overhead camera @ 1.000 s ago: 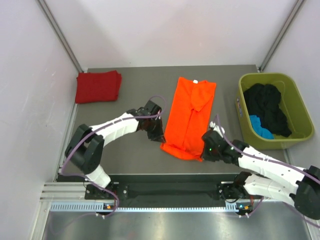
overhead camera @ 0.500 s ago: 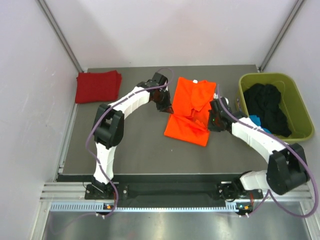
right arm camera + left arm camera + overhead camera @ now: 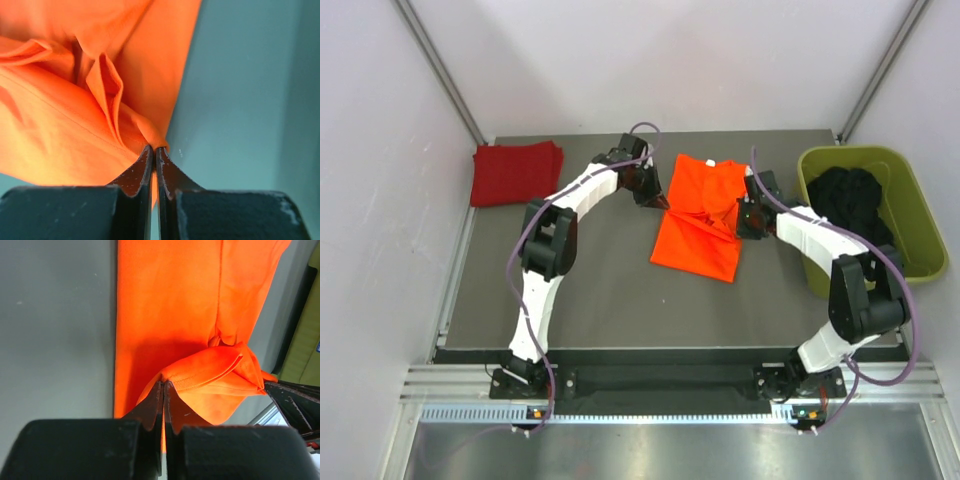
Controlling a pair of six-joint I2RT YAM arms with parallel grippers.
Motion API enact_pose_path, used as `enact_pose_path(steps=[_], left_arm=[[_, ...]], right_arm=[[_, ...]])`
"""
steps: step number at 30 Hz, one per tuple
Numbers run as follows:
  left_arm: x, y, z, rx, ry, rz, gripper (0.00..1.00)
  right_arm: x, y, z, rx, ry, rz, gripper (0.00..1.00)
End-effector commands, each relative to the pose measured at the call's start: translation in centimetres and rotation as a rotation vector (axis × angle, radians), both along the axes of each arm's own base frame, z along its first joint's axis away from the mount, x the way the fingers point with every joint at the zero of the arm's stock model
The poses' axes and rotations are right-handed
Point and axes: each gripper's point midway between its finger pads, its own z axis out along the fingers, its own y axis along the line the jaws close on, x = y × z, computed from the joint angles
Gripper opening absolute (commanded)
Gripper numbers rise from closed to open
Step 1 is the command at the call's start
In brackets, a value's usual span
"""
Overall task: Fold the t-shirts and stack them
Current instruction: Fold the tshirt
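The orange t-shirt (image 3: 695, 245) lies mid-table, its near hem lifted and doubled back over its far half. My left gripper (image 3: 657, 203) is shut on the hem's left corner, and cloth bunches at its tips (image 3: 164, 383) over the flat orange shirt (image 3: 165, 300). On the right edge of the shirt, my right gripper (image 3: 741, 226) is shut on the other corner. Folds of the orange shirt (image 3: 75, 125) spread left from its tips (image 3: 154, 148). The dark red t-shirt (image 3: 515, 172) rests folded at the far left corner.
An olive-green tub (image 3: 918, 262) with dark clothes (image 3: 855, 205) in it stands at the right edge, close behind my right arm. Grey walls close in the table at the back and both sides.
Both grippers have carried the orange shirt's near hem away from the near edge toward the collar end. The shirt has gone from lying long and flat to doubled over.
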Motion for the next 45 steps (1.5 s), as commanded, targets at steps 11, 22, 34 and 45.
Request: enact_pose_path(steps=[11, 22, 34, 45], left_arm=[[4.5, -0.9, 1.5, -0.134, -0.099, 0.031, 0.00], [5.8, -0.9, 1.6, -0.178, -0.121, 0.034, 0.18], [6.0, 3.6, 7.7, -0.066, -0.308, 0.073, 0.41], [-1.3, -2.4, 3.1, -0.019, -0.233, -0.134, 0.21]], right_arm=[[4.9, 0.5, 2.6, 0.013, -0.108, 0.094, 0.00], [7.8, -0.1, 1.4, -0.006, -0.113, 0.094, 0.12], [6.0, -1.8, 5.3, 0.037, -0.126, -0.005, 0.40], [2.9, 2.2, 2.4, 0.147, -0.032, 0.149, 0.14]])
